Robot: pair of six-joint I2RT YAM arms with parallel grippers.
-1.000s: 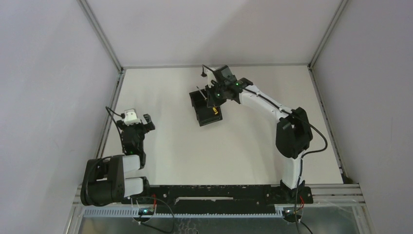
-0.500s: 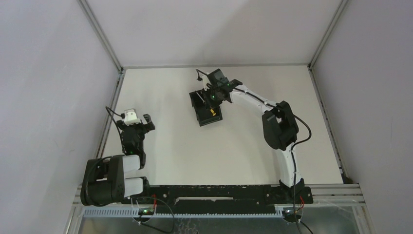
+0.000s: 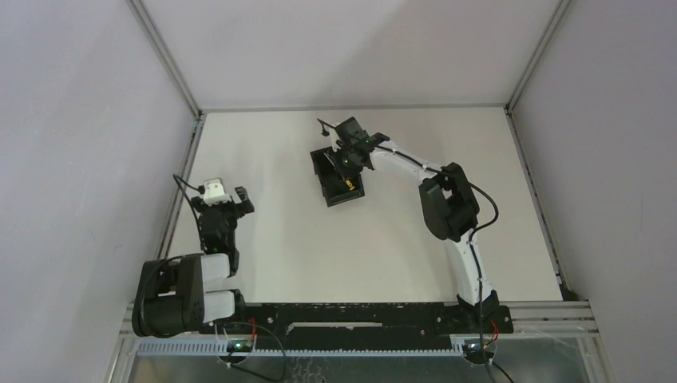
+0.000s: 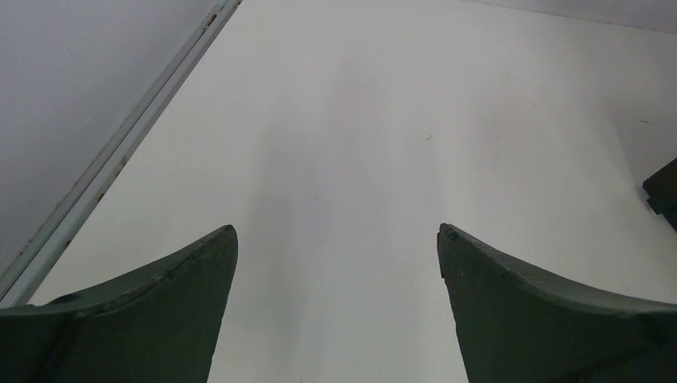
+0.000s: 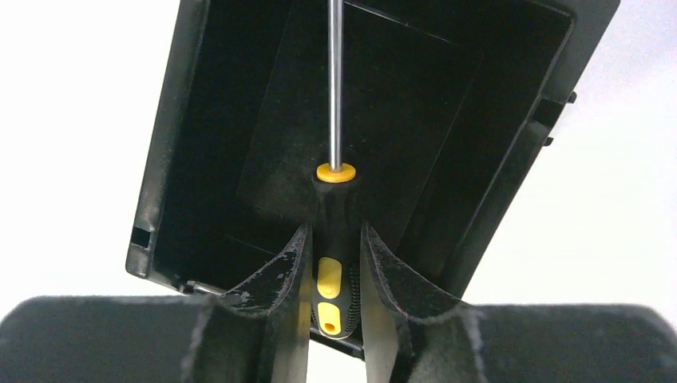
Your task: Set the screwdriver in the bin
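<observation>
The black open-top bin point(image 3: 322, 173) stands at the table's middle back. In the right wrist view its dark inside point(image 5: 199, 144) fills the middle of the frame. My right gripper point(image 3: 349, 159) is over the bin's right side, shut on the screwdriver point(image 3: 350, 183). The right wrist view shows my right gripper point(image 5: 334, 228) clamping the yellow-and-black handle point(image 5: 335, 203), with the thin metal shaft point(image 5: 334, 80) pointing away over the bin's floor. The handle's end is above the bin's near rim. My left gripper point(image 3: 227, 198) is open and empty at the left, and the left wrist view point(image 4: 335, 233) shows bare table between its fingers.
The metal frame rail point(image 3: 182, 179) runs along the table's left edge, close to my left gripper. A dark corner of the bin point(image 4: 663, 190) shows at the right edge of the left wrist view. White walls close the table at the back and sides.
My right arm has folded its elbow in and carried the gripper with the screwdriver leftward over the bin. The left arm has not moved.
</observation>
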